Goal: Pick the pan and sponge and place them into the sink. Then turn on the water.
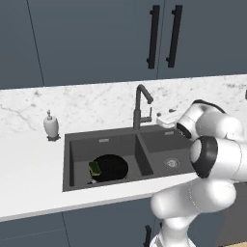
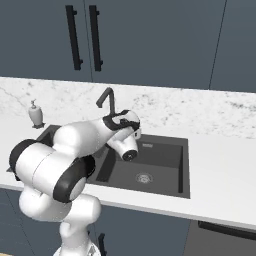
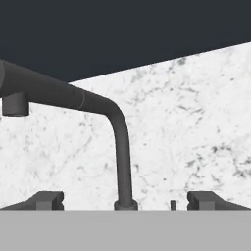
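Note:
The black pan point(image 1: 112, 167) lies in the left basin of the dark grey sink point(image 1: 103, 140). The green and yellow sponge point(image 1: 94, 168) rests on the pan's left edge. My gripper point(image 1: 159, 117) hovers at the back rim of the sink, just right of the dark gooseneck faucet point(image 1: 141, 106). In the hand view its fingertips point(image 3: 46, 200) stand wide open, with the faucet's stem point(image 3: 123, 162) upright between them and nothing gripped. No water runs from the spout point(image 3: 14, 104). From the right, my arm hides most of the left basin, and the right basin point(image 2: 150, 165) lies bare.
A white soap dispenser point(image 1: 51, 125) stands on the white counter left of the sink. A marble backsplash point(image 1: 87, 101) runs behind the faucet, with dark cabinet doors and black handles point(image 1: 153, 36) above. The counter's front edge point(image 1: 72, 207) is close to the base.

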